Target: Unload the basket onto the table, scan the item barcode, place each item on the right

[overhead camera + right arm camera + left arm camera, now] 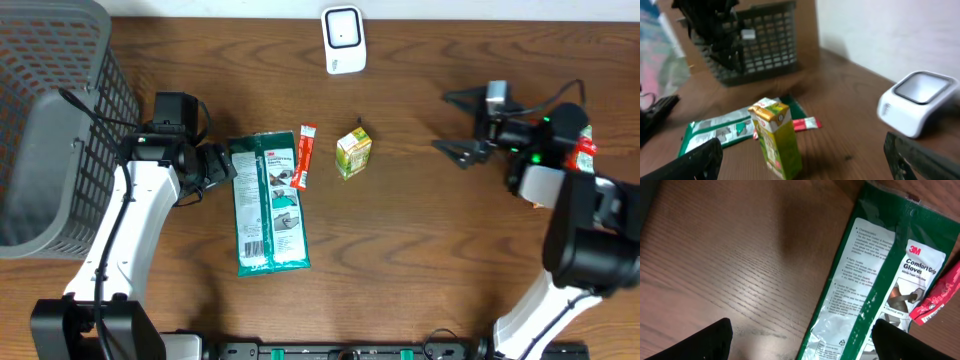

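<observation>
Carton (353, 153) upright mid-desk, toward back edge; long axis vertical. Straight ahead of right gripper (447, 154), well apart from it. Jaws wide, nothing held. Left gripper (226, 165) likewise wide and empty, beside the gloves pack (268, 205)'s left edge. Pack flat, long axis front to back; sachet (304, 156) between pack and carton. Scanner (343, 39) at back edge, near carton. Judged: right arm has the clear line. Desk (420, 260) bare wood on that side but for a red and white packet.
</observation>
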`<state>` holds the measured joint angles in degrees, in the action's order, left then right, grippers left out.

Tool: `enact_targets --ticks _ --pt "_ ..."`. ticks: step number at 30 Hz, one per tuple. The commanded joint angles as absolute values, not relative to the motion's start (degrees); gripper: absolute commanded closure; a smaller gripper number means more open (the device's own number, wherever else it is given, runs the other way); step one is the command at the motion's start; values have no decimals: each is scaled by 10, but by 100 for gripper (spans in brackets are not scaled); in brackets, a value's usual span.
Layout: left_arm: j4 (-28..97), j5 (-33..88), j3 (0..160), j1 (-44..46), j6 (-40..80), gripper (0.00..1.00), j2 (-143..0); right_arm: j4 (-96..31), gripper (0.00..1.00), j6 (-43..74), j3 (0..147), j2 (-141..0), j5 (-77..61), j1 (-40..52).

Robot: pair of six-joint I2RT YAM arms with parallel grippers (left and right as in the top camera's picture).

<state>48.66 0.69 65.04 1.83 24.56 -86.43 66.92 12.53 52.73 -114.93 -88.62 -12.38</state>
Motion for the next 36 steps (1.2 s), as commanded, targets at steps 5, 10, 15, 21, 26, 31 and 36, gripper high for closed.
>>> enact_targets --ticks 5,10,15,21,26,31,36 --pt "488 -1 655 17 240 10 -864 654 1 117 657 -1267 -893 -45" --pt "488 -1 655 17 240 10 -864 632 1 117 712 -1329 -893 -33" --pt "488 -1 655 17 240 10 -864 632 1 104 712 -1365 -894 -22" --pt "488 -1 655 17 240 10 -864 632 1 88 712 -1397 -894 4" --pt "488 -1 655 17 240 10 -864 631 1 76 712 -1404 -894 35" --pt "488 -1 655 17 240 10 -864 619 1 76 711 -1404 -894 54" --pt "488 -1 655 17 240 10 -864 567 1 76 708 -1404 -894 49"
